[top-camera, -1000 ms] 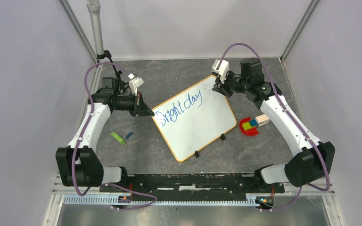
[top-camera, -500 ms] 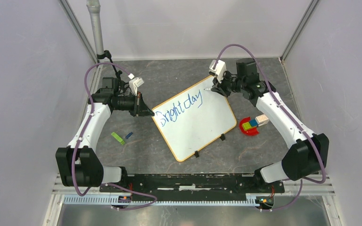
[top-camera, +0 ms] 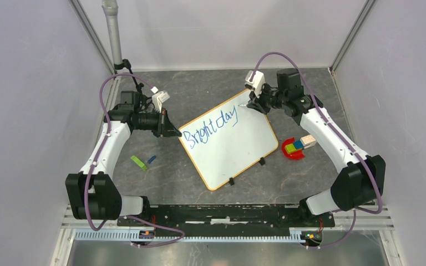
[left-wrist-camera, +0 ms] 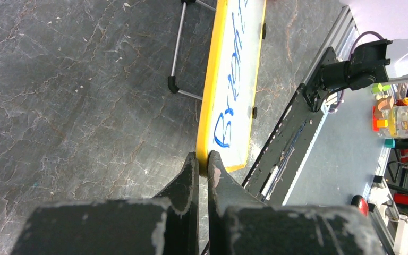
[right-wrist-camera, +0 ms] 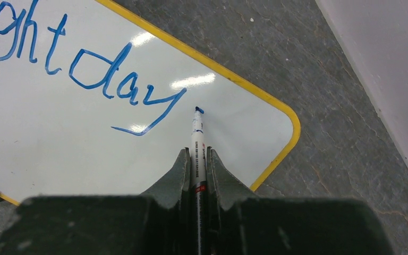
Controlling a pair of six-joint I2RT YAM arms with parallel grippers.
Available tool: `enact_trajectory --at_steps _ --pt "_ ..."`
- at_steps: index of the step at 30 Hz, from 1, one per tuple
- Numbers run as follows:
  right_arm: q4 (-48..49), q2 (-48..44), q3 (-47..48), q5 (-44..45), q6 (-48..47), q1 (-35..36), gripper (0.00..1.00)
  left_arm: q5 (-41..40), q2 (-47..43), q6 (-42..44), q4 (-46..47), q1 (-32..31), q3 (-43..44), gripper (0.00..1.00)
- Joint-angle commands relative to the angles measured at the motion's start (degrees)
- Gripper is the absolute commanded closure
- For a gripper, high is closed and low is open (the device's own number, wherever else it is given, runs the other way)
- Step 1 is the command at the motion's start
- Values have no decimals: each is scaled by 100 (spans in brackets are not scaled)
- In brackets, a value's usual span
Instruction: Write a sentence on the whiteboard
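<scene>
**Top view.**
- Item 1, board (top-camera: 238, 152): it lies askew on the table (top-camera: 199, 88), between the two grippers.
- Item 2, sentence (top-camera: 211, 126): blue, one line so far, which we read as "Bright day". It starts just ahead of the left gripper (top-camera: 176, 133) and ends just short of the right gripper (top-camera: 253, 104).
- The left gripper sits at one corner of the board, and the right one hangs over the corner at the line's end.
- Loose items, behind the hands and apart from them: a green piece (top-camera: 138, 162) beside the left arm and a red dish (top-camera: 293, 149) of blocks beside the right arm.

**Left wrist view.**
- The fingers are closed on the yellow frame, pinching the board's corner.
- The board runs straight away from the fingertips, with the "B" just beyond them.

**Right wrist view.**
- The fingers are clamped on a marker (right-wrist-camera: 197, 138), held in line with them, tip pointing away.
- The tip sits just right of the "y", beyond its tail.
- Bare board lies ahead of the tip as far as the frame's rounded corner.
- We cannot tell whether the tip touches the surface.

**Step in hand, as we judge it.** The first line is nearly complete, and the "s" of "days" is due.

**Next move, as we judge it.**
- The tip should press down close beside the "y" and trace a small, tight curve, as little room remains before the corner.
- Then it should lift, travel back toward the left gripper's end and drop below the line for the second word.
- The left pinch should hold firm so the board does not slide under the strokes.
</scene>
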Motion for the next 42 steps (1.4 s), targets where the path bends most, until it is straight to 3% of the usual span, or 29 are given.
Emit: enact_trajectory --at_steps 1,25,42 --pt "99 46 -39 -243 -25 113 100 -213 52 582 -98 -176 -27 98" --pt "-142 -348 -640 491 -544 -23 100 -260 54 569 -100 -189 -10 98" --pt "-394 -480 -536 -70 -326 185 100 -362 152 620 -100 -303 78 98"
